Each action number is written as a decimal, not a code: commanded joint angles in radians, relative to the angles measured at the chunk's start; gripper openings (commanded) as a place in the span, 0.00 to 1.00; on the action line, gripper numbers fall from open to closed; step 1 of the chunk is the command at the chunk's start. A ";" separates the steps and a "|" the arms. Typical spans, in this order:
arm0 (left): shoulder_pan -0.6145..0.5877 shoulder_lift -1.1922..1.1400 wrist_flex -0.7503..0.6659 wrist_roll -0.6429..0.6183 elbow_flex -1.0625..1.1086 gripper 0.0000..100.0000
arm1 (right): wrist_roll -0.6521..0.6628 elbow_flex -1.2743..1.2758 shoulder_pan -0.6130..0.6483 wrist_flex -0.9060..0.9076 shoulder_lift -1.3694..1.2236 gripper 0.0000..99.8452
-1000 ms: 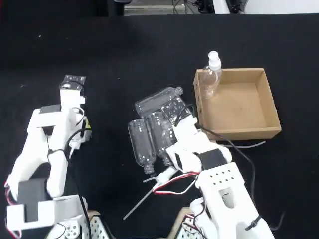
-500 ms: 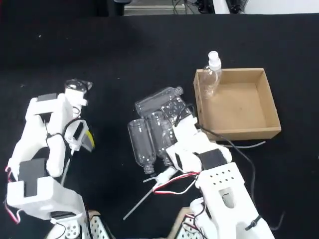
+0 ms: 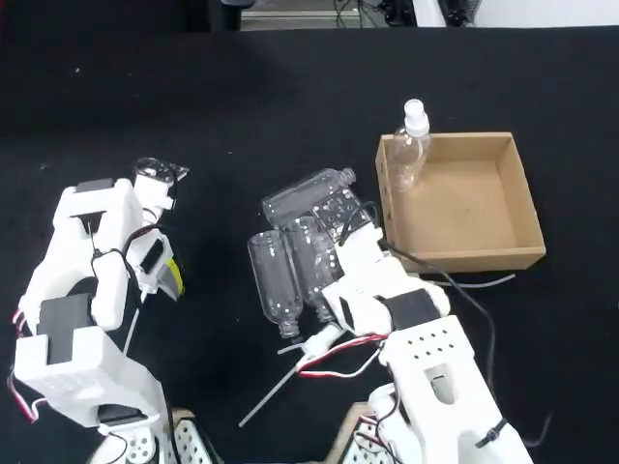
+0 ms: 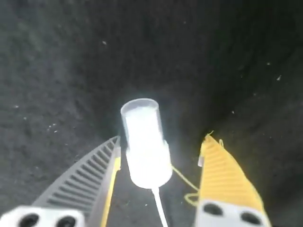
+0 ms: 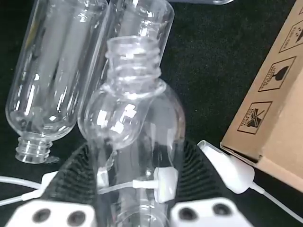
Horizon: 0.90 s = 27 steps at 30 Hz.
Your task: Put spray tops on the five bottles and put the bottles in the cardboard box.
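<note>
Left gripper [image 4: 163, 143] sits open around a white spray top [image 4: 143, 142]. Right gripper [image 5: 137, 150] clamps a clear bottle [image 5: 130, 106] beside the cardboard box [image 5: 272, 109].

A robotics lab bench is suggested: a table [image 3: 242, 87] is draped in black cloth, a left arm [image 3: 77, 290] and a right arm [image 3: 430, 358] are mounted on it, wiring [image 3: 334, 367] is left exposed, and cables [image 3: 363, 12] are bundled behind.
</note>
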State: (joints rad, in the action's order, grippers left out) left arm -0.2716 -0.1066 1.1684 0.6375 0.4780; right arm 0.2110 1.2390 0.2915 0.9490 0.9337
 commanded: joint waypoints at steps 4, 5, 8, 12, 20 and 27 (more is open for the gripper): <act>-0.008 0.000 0.002 0.005 -0.036 0.02 | -0.005 -0.007 0.008 0.006 0.027 0.01; -0.012 0.002 0.003 0.005 -0.031 0.05 | -0.005 -0.007 0.008 0.006 0.027 0.01; -0.018 0.020 0.003 0.003 -0.031 0.02 | -0.005 -0.007 0.008 0.008 0.027 0.01; -0.012 0.133 0.028 -0.058 -0.038 0.03 | -0.005 -0.012 0.008 0.008 0.028 0.01; 0.001 0.522 0.084 -0.353 -0.162 0.03 | -0.077 -0.008 0.014 0.009 0.283 0.01; 0.025 0.717 0.084 -0.566 -0.400 0.03 | -0.129 -0.004 0.095 -0.063 0.576 0.01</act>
State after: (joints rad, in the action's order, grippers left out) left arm -0.2716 0.4918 1.2482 0.1864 0.2631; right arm 0.0959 1.2390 0.3207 0.9429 1.4062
